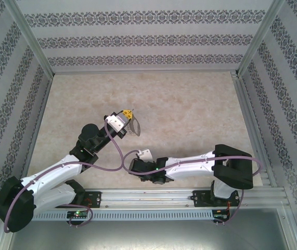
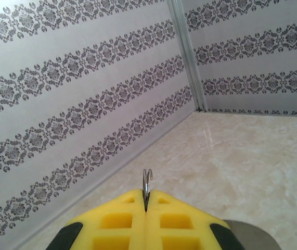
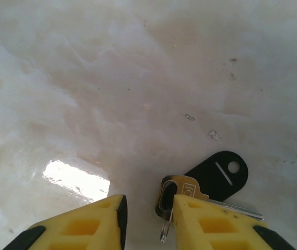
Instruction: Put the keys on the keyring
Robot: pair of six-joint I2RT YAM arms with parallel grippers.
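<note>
Right hand [image 3: 148, 204] hovers, keys [image 3: 218, 174] just beside it.

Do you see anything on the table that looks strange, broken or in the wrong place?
Nothing is broken or spilled. On the table, beyond the keys, lie a tiny link-like piece and a pale chip; I cannot tell what they come from.
</note>
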